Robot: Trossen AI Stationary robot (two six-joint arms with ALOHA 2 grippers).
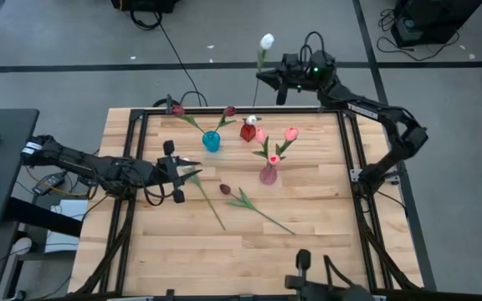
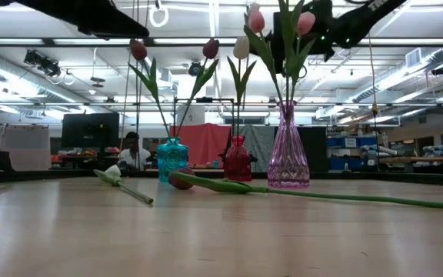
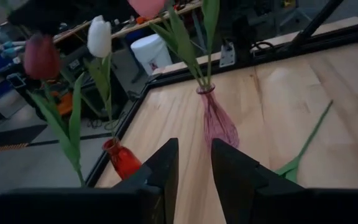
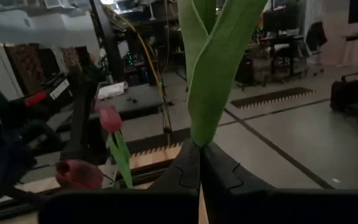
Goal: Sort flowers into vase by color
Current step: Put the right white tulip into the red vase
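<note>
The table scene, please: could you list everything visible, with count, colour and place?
Blue vase: one, far middle, two maroon tulips.
Red vase: one, beside the blue, one white tulip.
Pink vase: one, centre, three pink tulips.
Loose maroon tulip: one, lying near the table centre.
Loose white tulip: one, lying by the left tool.
Held white tulip: one, beyond the far edge.
Person: one, in the background.
Left tool: open, empty, left side.
Right tool: shut on the held tulip's stem.
</note>
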